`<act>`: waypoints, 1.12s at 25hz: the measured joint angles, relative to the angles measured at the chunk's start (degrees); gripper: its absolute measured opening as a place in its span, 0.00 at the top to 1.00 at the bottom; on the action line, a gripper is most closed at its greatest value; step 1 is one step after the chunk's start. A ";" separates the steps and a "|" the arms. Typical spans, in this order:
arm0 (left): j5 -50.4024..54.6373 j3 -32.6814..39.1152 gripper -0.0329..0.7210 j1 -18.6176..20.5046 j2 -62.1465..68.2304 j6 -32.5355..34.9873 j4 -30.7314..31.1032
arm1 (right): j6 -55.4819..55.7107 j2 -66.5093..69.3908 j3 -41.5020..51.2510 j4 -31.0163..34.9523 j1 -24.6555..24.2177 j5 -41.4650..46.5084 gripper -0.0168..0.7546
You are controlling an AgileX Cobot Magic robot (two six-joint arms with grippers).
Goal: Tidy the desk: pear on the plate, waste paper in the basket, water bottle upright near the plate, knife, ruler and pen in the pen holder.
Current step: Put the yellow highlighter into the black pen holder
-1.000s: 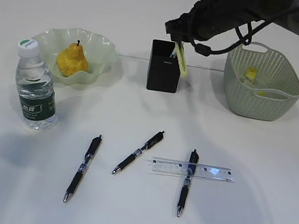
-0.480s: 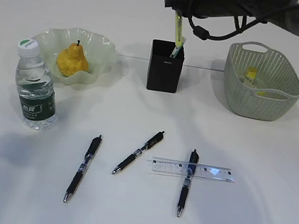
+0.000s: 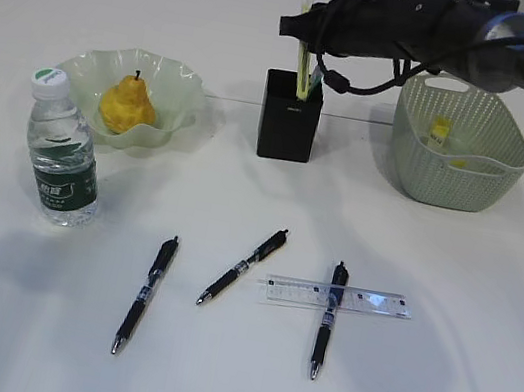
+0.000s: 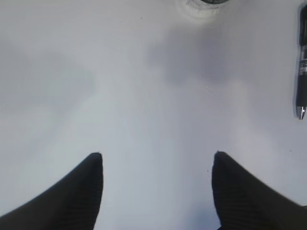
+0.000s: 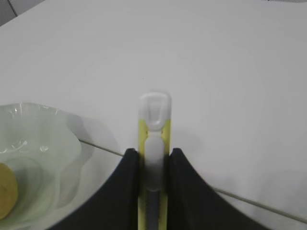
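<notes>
My right arm stretches in from the upper right of the exterior view, lying almost level above the black pen holder (image 3: 289,117) at top centre. My right gripper (image 3: 306,33) is clamped on a yellow-and-white knife (image 3: 306,62) (a slim utility cutter, as far as I can tell), held upright with its lower end inside the holder. In the right wrist view both dark fingers (image 5: 127,191) press the knife (image 5: 154,143) between them, its pale rounded end sticking up past them.

My left gripper (image 4: 157,191) hangs over bare desk (image 4: 144,96), fingers spread apart and holding nothing; a pen (image 4: 302,62) lies at the right edge of that view.

The pear (image 3: 128,103) sits on the green plate (image 3: 176,79) at upper left. The bottle (image 3: 63,151) stands upright just below the plate. The basket (image 3: 459,144) is at upper right with small yellowish scraps inside. Three pens (image 3: 145,293) lie across the lower middle of the desk, and the clear ruler (image 3: 337,298) lies crosswise, overlapping the rightmost pen.
</notes>
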 joint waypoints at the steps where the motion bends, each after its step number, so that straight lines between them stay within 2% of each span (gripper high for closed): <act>1: 0.00 0.00 0.29 0.00 0.00 0.00 0.00 | 0.00 0.58 0.00 0.12 0.00 -0.05 0.83; 10: 0.00 0.00 0.29 0.00 0.00 0.00 0.09 | 0.00 2.64 0.00 0.35 0.00 -0.16 0.78; 20: 0.00 0.00 0.29 0.00 0.00 0.00 0.09 | 0.00 3.12 -0.13 0.48 0.00 0.07 0.58; 28: 0.00 0.00 0.29 0.00 0.00 0.00 0.09 | 0.42 2.64 -6.52 0.34 0.00 13.32 0.57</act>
